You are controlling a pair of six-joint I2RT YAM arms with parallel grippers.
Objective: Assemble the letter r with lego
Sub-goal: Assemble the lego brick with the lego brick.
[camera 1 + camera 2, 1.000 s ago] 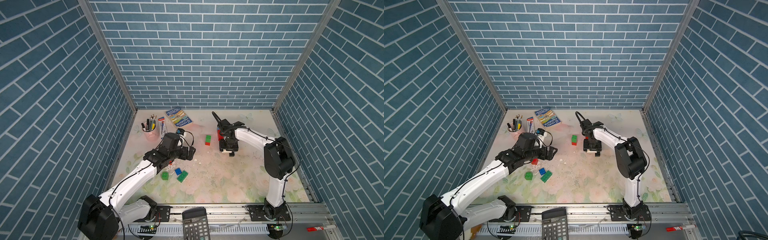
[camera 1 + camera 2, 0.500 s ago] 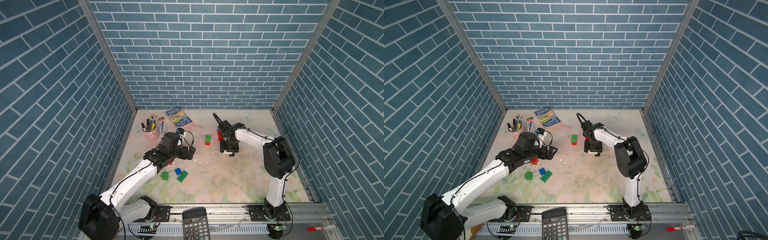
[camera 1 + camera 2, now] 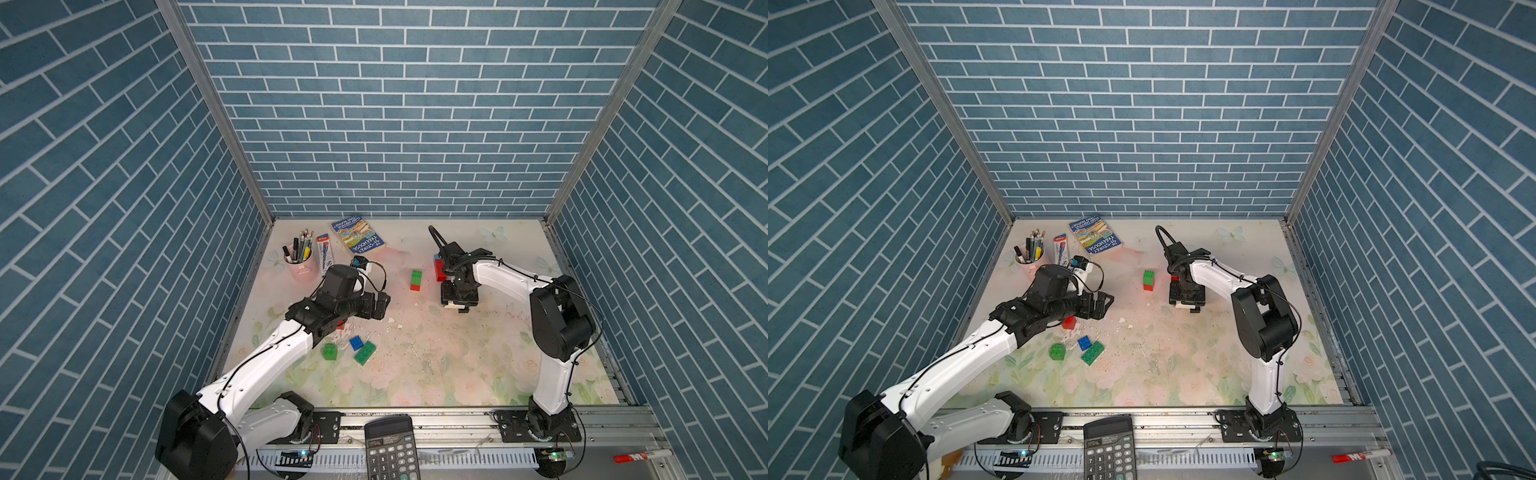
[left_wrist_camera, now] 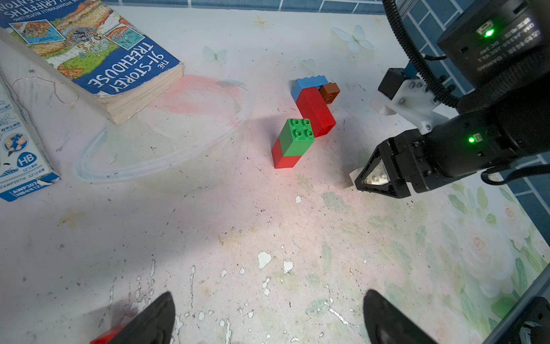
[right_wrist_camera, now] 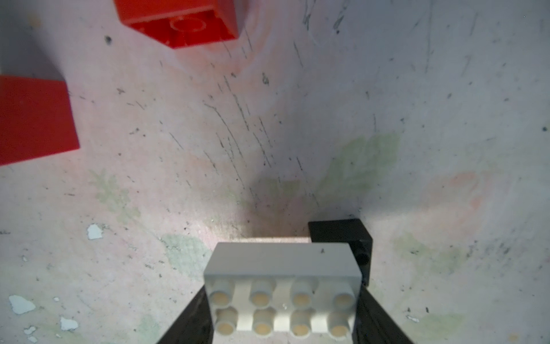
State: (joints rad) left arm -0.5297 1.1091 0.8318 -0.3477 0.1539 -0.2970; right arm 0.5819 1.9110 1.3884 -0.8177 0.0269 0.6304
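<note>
Red brick (image 4: 104, 338) sat mostly hidden behind left gripper (image 4: 268, 315), jaws wide apart and empty. Right gripper (image 5: 282, 315) clamped white brick (image 5: 279, 265), which half hid a black brick (image 5: 342, 238).

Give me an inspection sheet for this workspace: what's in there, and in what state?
Surface: floral-printed tabletop, scuffed, flaking.
Job's things: green-on-red brick stack upright; long red brick lying with light blue brick and brown brick at one end; green square brick, blue brick, green oblong brick and small red brick near the left arm.
Clutter: pink pen cup, paperback book, pencil box; calculator and red marker at the front edge.
End effectors: left end effector open, empty; right end effector shut on white oblong studded brick, black brick beside it.
Cables: black cable loop at each wrist; no snag seen.
Surroundings: blue brick-patterned walls on three sides.
</note>
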